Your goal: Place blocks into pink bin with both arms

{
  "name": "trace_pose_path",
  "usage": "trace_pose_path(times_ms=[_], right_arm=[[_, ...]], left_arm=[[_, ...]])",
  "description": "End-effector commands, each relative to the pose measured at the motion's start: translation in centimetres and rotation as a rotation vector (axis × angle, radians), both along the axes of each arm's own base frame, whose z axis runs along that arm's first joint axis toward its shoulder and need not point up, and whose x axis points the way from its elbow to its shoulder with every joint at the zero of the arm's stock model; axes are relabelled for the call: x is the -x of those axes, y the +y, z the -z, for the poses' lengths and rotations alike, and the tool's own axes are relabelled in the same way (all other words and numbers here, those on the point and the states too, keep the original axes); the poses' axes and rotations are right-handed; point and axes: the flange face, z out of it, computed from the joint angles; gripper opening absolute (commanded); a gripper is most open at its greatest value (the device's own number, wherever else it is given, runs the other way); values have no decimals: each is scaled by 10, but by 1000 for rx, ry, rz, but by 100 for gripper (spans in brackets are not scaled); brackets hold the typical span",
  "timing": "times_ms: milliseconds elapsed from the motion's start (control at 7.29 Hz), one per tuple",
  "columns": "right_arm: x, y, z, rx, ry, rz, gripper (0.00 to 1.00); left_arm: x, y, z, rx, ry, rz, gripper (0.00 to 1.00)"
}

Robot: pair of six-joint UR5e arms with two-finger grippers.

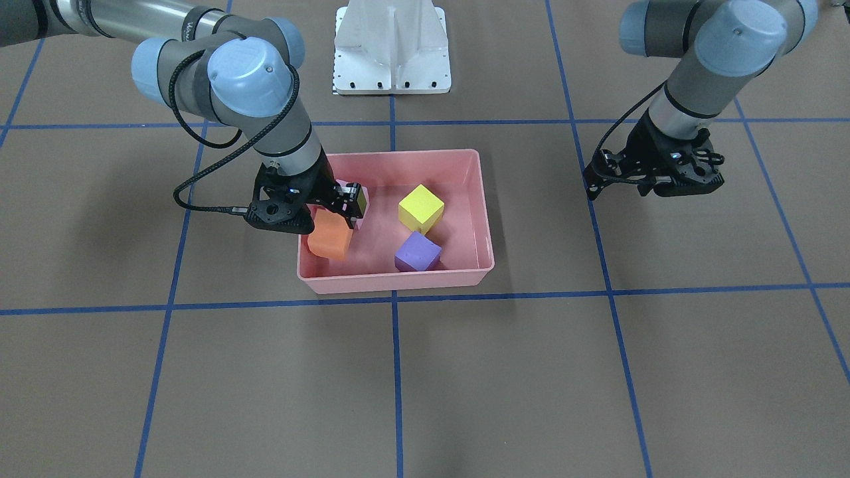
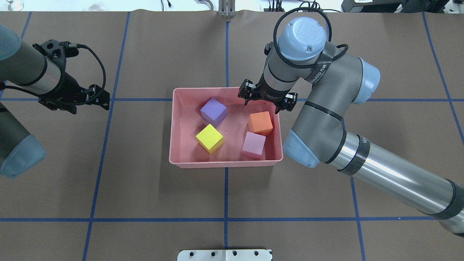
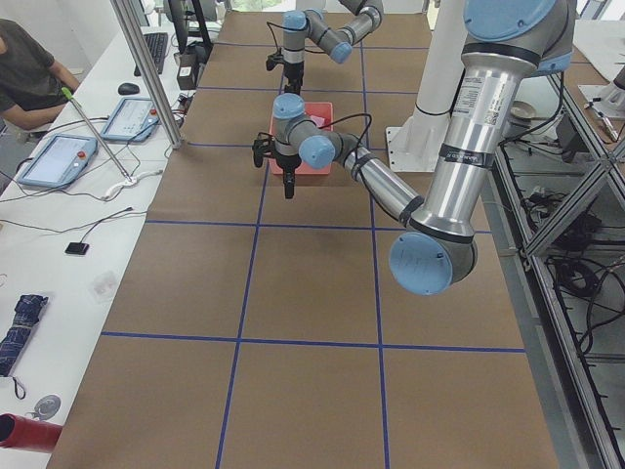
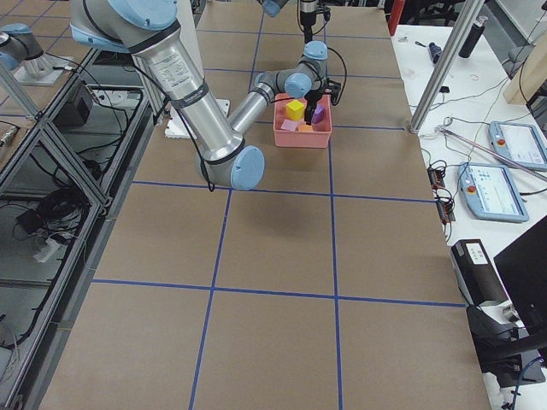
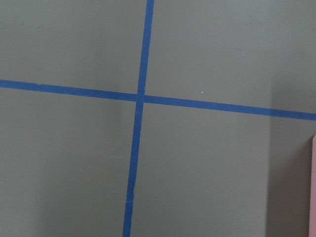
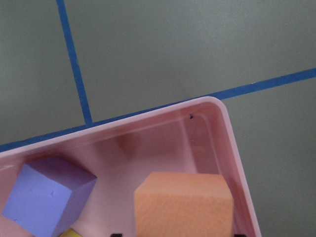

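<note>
The pink bin (image 2: 177,127) sits mid-table and holds all four blocks: purple (image 2: 213,111), yellow (image 2: 209,138), orange (image 2: 260,122) and light pink (image 2: 253,145). My right gripper (image 2: 266,101) hangs over the bin's far right corner, just above the orange block (image 1: 329,238), open, with nothing held. Its wrist view shows the orange block (image 6: 183,205), the purple block (image 6: 47,197) and the bin wall (image 6: 163,116). My left gripper (image 2: 98,97) hovers over bare table left of the bin, open and empty. In the front view the light pink block is mostly hidden by the right gripper (image 1: 335,202).
Blue tape lines (image 5: 138,98) cross the brown table cover. The white pedestal (image 1: 392,46) stands on the robot's side of the bin. A sliver of the bin's rim (image 5: 314,187) shows at the left wrist view's right edge. An operator's desk with tablets (image 3: 59,156) lies beyond the table.
</note>
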Motion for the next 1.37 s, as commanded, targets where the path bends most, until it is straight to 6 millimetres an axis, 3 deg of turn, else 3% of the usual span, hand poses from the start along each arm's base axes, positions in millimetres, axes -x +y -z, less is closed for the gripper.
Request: trace_pose_path(times_ms=[0, 275, 412, 686, 961, 1098, 1235], right_arm=[[-64, 5, -17, -7, -22, -44, 100], [-187, 23, -79, -62, -17, -31, 100], [-247, 29, -130, -78, 8, 13, 100], [-367, 49, -237, -205, 115, 133, 100], [-478, 76, -329, -274, 131, 212, 100], [-507, 94, -363, -286, 141, 238, 100], [-510, 97, -383, -272, 139, 258, 100]], left_arm=[[44, -2, -34, -70, -49, -44, 100], [143, 10, -96, -139, -71, -133, 100], [203, 14, -126, -189, -60, -178, 100], [261, 35, -178, -248, -100, -237, 100], [322, 34, -238, -225, -125, -225, 100], [339, 33, -257, -210, -129, -221, 100], [354, 34, -266, -194, -126, -192, 100]])
